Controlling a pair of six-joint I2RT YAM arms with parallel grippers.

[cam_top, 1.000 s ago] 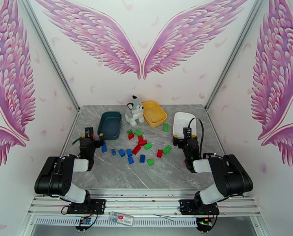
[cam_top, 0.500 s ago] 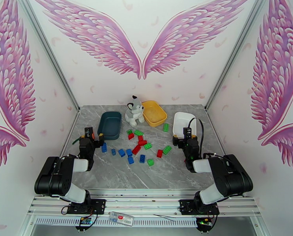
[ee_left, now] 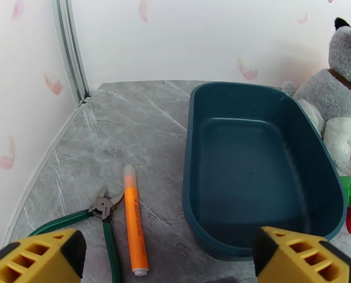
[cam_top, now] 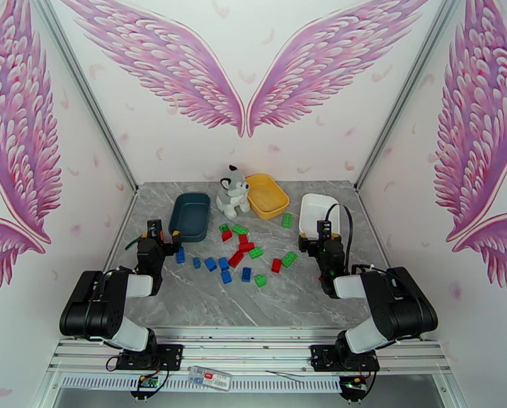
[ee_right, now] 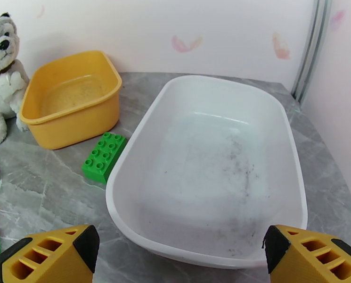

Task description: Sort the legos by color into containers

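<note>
Red, green and blue legos (cam_top: 243, 256) lie scattered over the middle of the grey marble table. Behind them stand three containers: a dark teal tray (cam_top: 190, 216), a yellow tray (cam_top: 267, 195) and a white tray (cam_top: 318, 213). My left gripper (cam_top: 163, 234) hovers open at the near end of the teal tray (ee_left: 187, 185), which is empty. My right gripper (cam_top: 319, 234) is open at the near end of the white tray (ee_right: 128, 161), also empty. A green lego (ee_right: 104, 156) lies between the white tray and the yellow tray (ee_right: 71, 123). Nothing sits between either pair of yellow fingertips (ee_left: 38, 255).
A grey-white plush husky (cam_top: 233, 192) sits between the teal and yellow trays. Green-handled pliers (ee_left: 100, 218) and an orange marker (ee_left: 134, 218) lie left of the teal tray, near the left wall. Side walls close in the table on both sides.
</note>
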